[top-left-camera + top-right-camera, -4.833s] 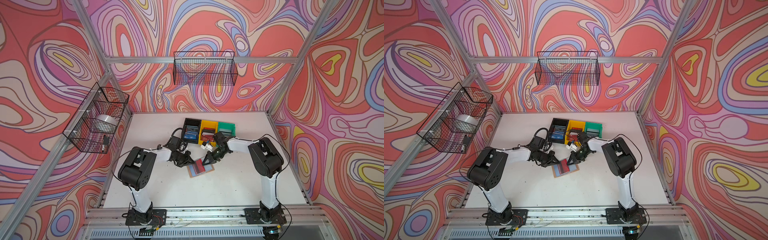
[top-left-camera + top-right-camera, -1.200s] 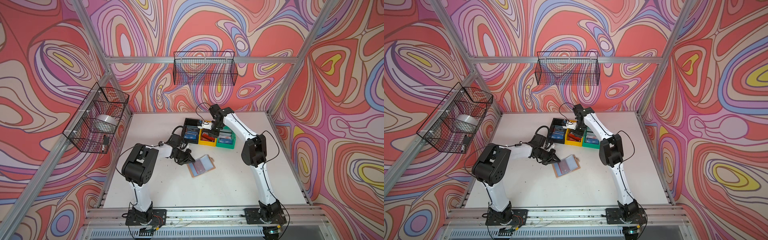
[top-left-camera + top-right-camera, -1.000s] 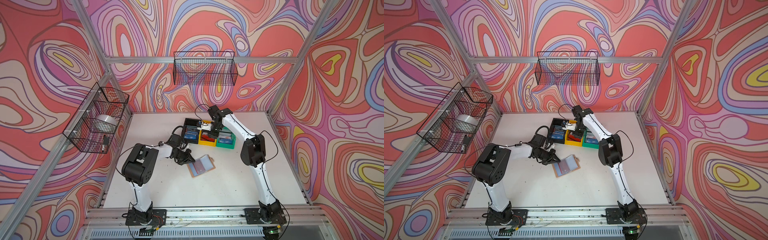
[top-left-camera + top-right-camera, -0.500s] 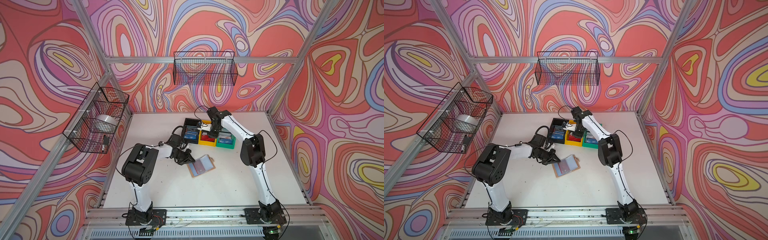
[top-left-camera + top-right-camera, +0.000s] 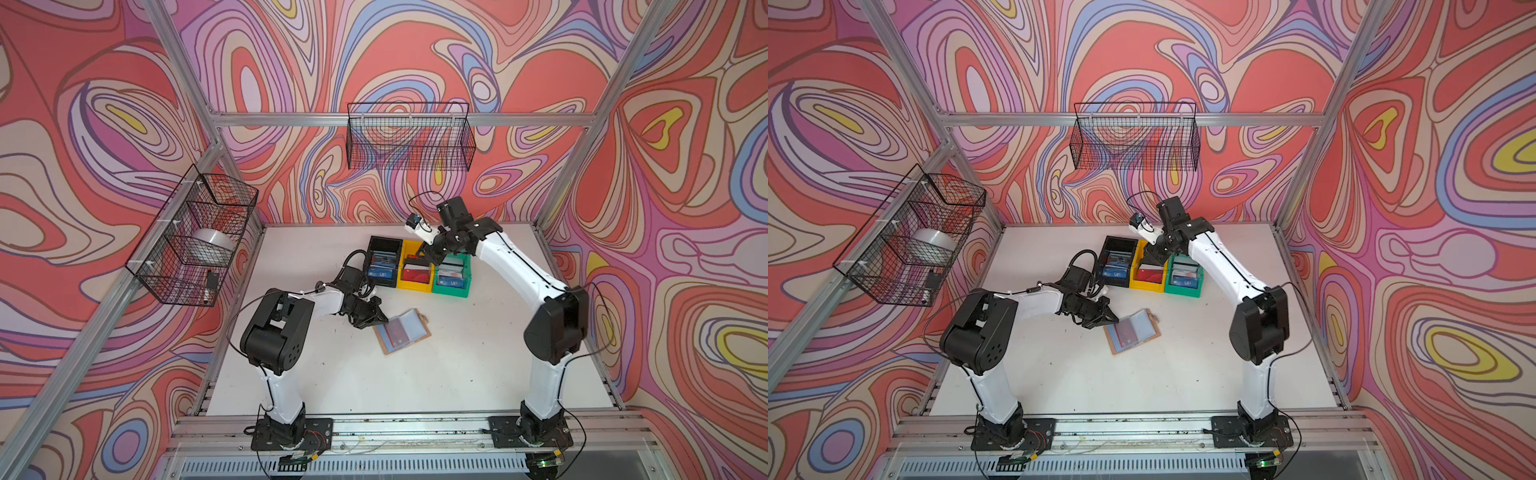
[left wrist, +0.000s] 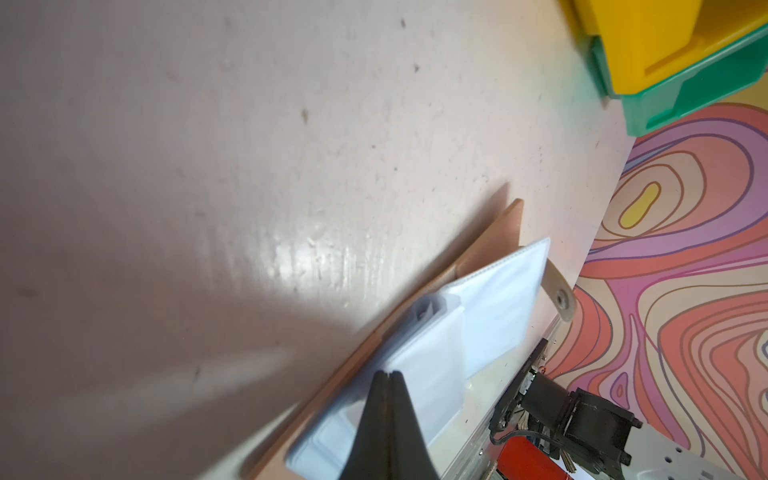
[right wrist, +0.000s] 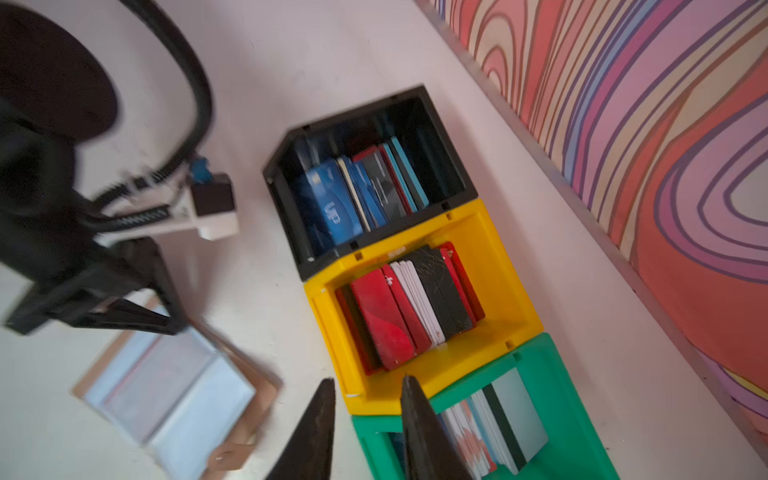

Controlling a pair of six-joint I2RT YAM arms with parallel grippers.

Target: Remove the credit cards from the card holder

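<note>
White table (image 5: 457, 374) under both my arms. My right gripper (image 7: 368, 399) hangs just above the yellow bin (image 7: 498, 266), jaws apart, nothing between them. The card holder (image 5: 413, 325) lies open at the tip of my left gripper (image 6: 387, 375), jaws together over its clear sleeves. Red credit cards (image 7: 390, 320) stand below the right gripper. One red card (image 5: 395, 331) sits sleeved just past the left.

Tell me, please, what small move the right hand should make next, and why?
Probably swing the right hand, open and empty above the yellow plastic bin, over to the open tan booklet card holder. A red plastic card appears to sit inside it, and the shut left hand rests on the holder near its edge, seemingly steadying it.
</note>
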